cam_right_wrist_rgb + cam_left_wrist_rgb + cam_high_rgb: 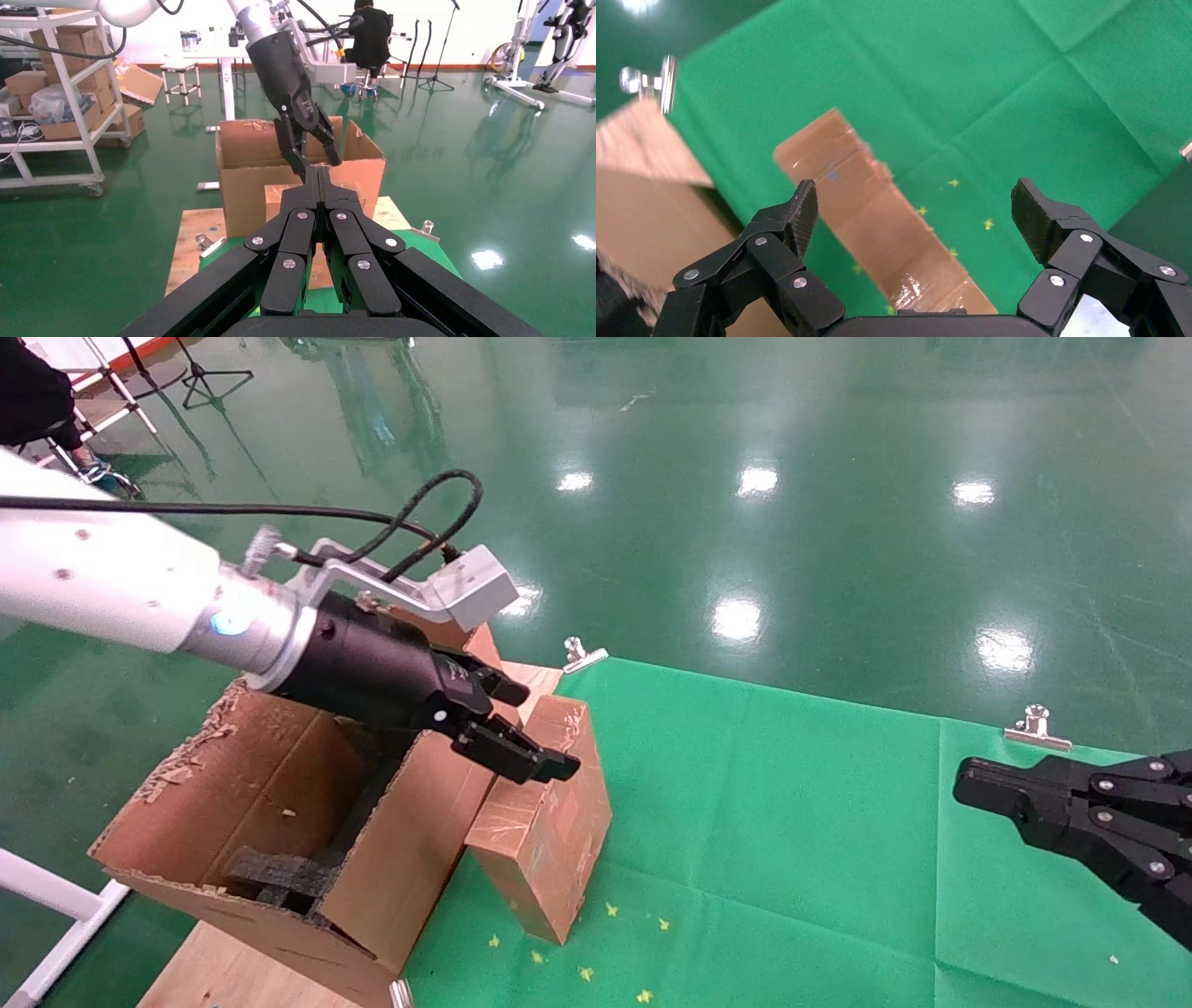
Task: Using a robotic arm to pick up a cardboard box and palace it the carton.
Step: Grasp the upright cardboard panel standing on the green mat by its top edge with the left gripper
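Note:
The small brown cardboard box [549, 822] stands on the green cloth [792, 822], leaning against the side of the large carton [242, 784]. The robotic arm's left gripper [540, 728] hovers just above the box's top, open and holding nothing. In the left wrist view the box [877, 217] lies below and between the wide-spread fingers [801, 210] of the left gripper [916, 207]. My right gripper [964, 789] is parked over the cloth at the right, shut and empty. The right wrist view shows its closed tips [318, 172] pointing toward the carton [246, 182].
Black foam pieces [279, 873] lie inside the carton, whose flaps stand tall with ragged edges. Metal clips [582, 656] [1036, 728] pin the cloth's far edge. A wooden board [233, 971] lies under the carton. Shelves and people stand far off across the green floor.

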You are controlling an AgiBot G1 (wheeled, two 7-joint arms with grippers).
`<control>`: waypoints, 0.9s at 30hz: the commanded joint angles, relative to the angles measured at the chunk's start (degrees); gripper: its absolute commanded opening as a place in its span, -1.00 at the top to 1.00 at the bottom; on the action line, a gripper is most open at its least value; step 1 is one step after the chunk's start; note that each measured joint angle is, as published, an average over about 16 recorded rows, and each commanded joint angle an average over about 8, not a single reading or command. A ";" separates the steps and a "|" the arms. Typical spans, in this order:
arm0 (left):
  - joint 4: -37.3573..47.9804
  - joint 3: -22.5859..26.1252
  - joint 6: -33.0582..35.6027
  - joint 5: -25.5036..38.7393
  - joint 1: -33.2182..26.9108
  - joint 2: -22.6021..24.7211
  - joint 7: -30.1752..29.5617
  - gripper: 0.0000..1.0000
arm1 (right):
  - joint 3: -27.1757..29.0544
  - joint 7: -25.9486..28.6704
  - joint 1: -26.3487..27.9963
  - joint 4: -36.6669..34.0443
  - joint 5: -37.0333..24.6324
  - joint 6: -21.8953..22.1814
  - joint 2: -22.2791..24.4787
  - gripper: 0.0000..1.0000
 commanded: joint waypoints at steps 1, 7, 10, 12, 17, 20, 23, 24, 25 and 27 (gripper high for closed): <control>0.59 1.45 0.39 1.88 -1.14 0.94 -3.39 -1.00 | 0.00 0.00 0.00 0.00 0.00 0.00 0.00 1.00; 2.66 5.83 0.79 3.82 -3.02 2.47 -7.75 -1.00 | 0.00 0.00 0.00 0.00 0.00 0.00 0.00 1.00; 3.57 8.30 0.91 4.34 -4.01 3.21 -9.31 -1.00 | 0.00 0.00 0.00 0.00 0.00 0.00 0.00 1.00; 4.06 10.03 0.96 4.59 -4.68 3.69 -10.10 -1.00 | 0.00 0.00 0.00 0.00 0.00 0.00 0.00 1.00; 5.40 13.99 0.94 4.22 -6.17 4.71 -11.91 -1.00 | 0.00 0.00 0.00 0.00 0.00 0.00 0.00 -0.16; 6.04 16.05 0.87 3.64 -6.92 5.22 -12.79 -1.00 | 0.00 0.00 0.00 0.00 0.00 0.00 0.00 -0.91; 6.52 18.03 0.80 3.08 -7.65 5.80 -13.53 -1.00 | 0.00 0.00 0.00 0.00 0.00 0.00 0.00 -1.00; 6.67 18.68 0.78 2.92 -7.89 6.02 -13.79 -1.00 | 0.00 0.00 0.00 0.00 0.00 0.00 0.00 -1.00; 6.82 19.34 0.77 2.77 -8.12 6.26 -14.06 -1.00 | 0.00 0.00 0.00 0.00 0.00 0.00 0.00 -1.00; 7.11 20.68 0.77 2.63 -8.60 6.79 -14.57 -1.00 | 0.00 0.00 0.00 0.00 0.00 0.00 0.00 -1.00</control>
